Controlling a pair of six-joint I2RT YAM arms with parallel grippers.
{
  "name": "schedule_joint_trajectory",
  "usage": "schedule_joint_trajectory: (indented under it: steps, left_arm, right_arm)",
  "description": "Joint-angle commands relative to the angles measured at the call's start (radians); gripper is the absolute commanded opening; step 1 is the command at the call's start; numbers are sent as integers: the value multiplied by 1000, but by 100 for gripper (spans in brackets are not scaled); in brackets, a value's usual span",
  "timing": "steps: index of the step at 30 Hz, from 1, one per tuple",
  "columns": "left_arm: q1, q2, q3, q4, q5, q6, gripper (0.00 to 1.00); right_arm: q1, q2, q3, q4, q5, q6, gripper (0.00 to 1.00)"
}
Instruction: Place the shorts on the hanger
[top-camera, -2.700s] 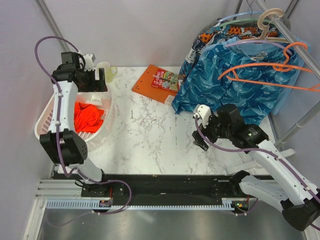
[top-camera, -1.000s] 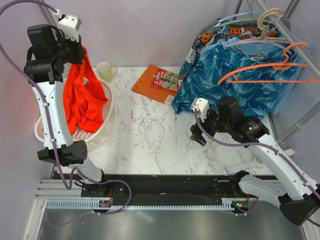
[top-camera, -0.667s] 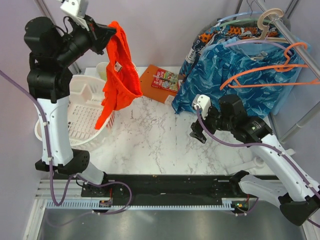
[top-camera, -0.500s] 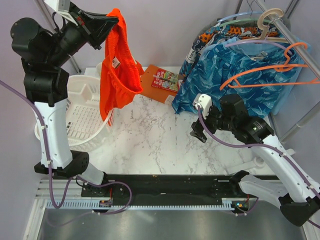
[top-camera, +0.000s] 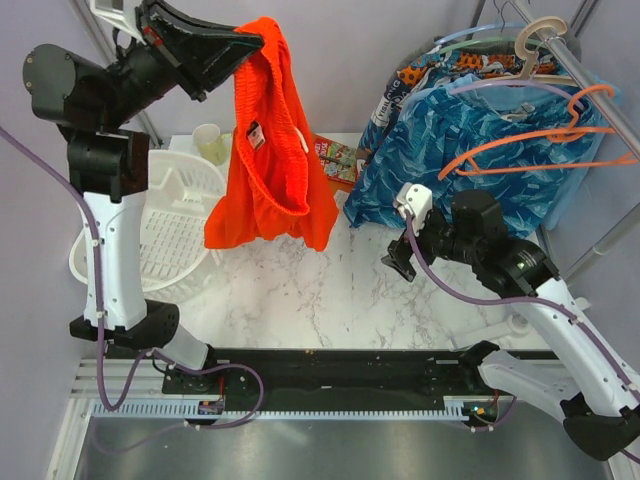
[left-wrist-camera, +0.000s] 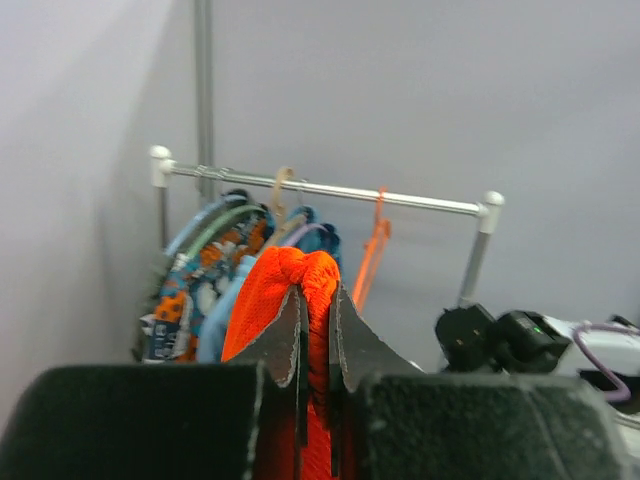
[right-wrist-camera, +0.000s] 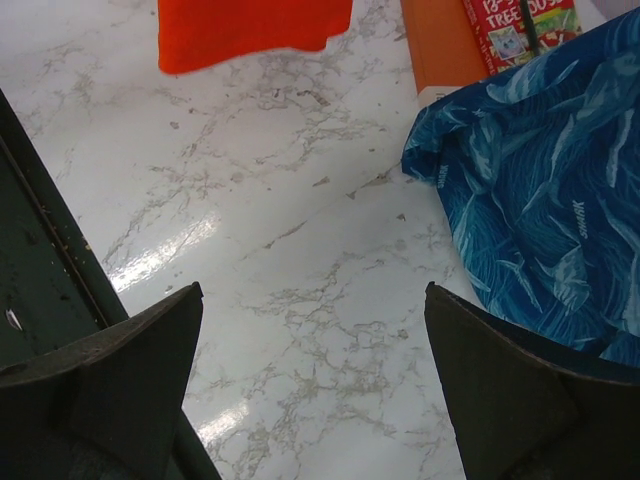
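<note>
Top external view: one shorts (top-camera: 275, 150), one orange hanger (top-camera: 530, 135), one white basket (top-camera: 175, 215).

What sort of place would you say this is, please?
Probably a robotics test booth staged as a laundry corner: plain grey walls, a clothes rail hung with garments, a white laundry basket, and robot arms bolted to a marble-look table.

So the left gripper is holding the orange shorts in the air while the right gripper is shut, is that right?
Not quite: the left gripper holds the shorts up, but the right gripper is open, as the right wrist view shows.
</note>
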Motion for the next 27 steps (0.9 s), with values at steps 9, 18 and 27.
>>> schedule_joint_trajectory:
  steps: [9, 18, 27]
  left_arm:
    - [-330, -34, -493, -287, 272, 250, 2]
    - [-421, 110, -634, -673, 416, 753, 5]
    - [-499, 138, -648, -844, 387, 924, 6]
  right_arm:
    - [-3, -122, 27, 133, 40, 36, 98]
    - [-1, -203, -135, 196, -113, -156, 98]
    - [-1, -90, -118, 183, -376, -243, 97]
